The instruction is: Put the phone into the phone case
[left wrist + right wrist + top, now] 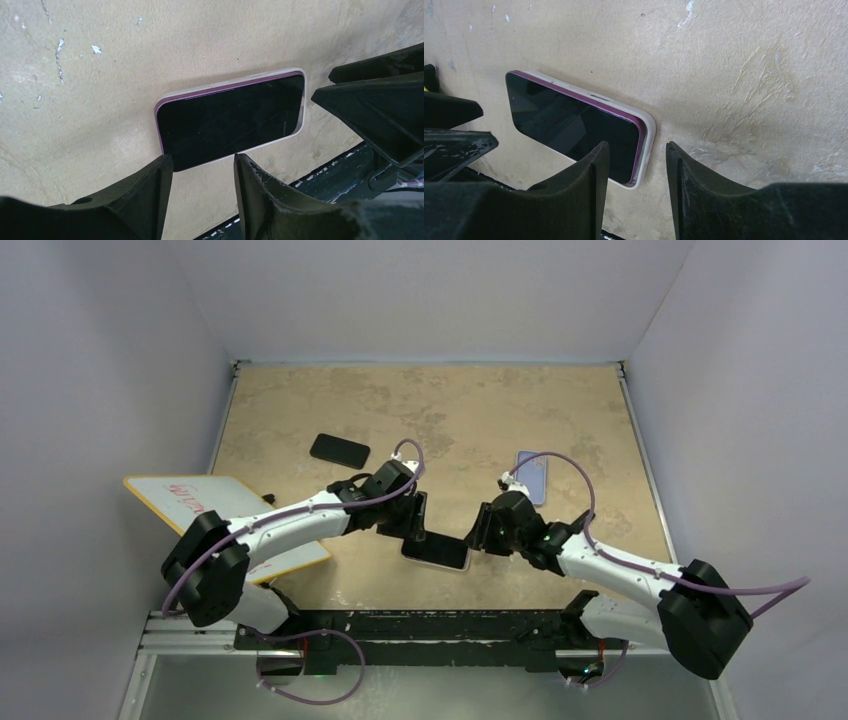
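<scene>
Setting: a tan, mottled table (450,410) is sitting between pale walls, with two white and black robot arms reaching in from the near edge.
Phone: a phone (230,120) with a dark, blank screen is lying face up near the middle of the table's near edge, between the two arm tips.
Phone case: a white phone case (649,140) is wrapping around the phone, its rim showing on every side but the left end. A thin purple line is running between the screen and the white rim along the far long edge.
Left gripper: the left gripper (203,157) is hovering at the phone's left end, pointing down at its near corner. Its two black fingers are standing apart with bare table showing in the gap, clamping nothing.
Right gripper: the right gripper (638,145) is hovering at the phone's right end. Its fingers are also spread, with the phone's corner showing in the gap. Whether they are touching the case cannot be told.
Other things: a flat black rectangle (340,449) is lying farther back on the left, and a lilac rectangle (533,476) is lying back on the right. A white board (215,505) with red writing is lying under the left arm, overhanging the table's left edge.
</scene>
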{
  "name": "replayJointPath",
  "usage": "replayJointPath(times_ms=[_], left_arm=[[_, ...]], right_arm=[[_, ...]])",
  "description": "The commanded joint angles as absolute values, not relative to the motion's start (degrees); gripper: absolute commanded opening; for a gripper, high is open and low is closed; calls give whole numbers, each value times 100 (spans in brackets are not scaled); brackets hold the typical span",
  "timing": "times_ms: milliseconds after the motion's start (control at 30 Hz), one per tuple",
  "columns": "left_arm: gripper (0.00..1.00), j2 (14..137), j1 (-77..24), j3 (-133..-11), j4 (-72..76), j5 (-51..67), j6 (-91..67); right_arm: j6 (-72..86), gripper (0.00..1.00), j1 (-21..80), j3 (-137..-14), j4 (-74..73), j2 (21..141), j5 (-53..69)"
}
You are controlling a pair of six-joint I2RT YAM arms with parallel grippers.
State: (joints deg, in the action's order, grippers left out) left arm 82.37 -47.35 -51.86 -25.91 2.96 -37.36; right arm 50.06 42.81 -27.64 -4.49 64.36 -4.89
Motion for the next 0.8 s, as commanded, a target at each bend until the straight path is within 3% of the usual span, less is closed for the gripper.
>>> replayJointPath(times_ms=[0,167,467,600,767], left_arm=[[49,8417,-4800,-5097,-2148,265,-3841],[47,8666,-4832,-5129,-2342,-282,-3858],[47,8923,-4900,-5045,-2172,-26,-3815],[38,8946,-4937,-4981,-2057,282,-3868],[37,8896,-4975,-4992,-2040,329,-3902]], right_arm=[[5236,47,4236,-2606,-41,6444,-152],[5268,47,4241,-2535,137,6586,-17],[5358,47,4245,-2463,509,6817,-12],[5418,46,4251,-2453,496,6815,-9],[5497,47,4246,-2492,179,6717,-193]])
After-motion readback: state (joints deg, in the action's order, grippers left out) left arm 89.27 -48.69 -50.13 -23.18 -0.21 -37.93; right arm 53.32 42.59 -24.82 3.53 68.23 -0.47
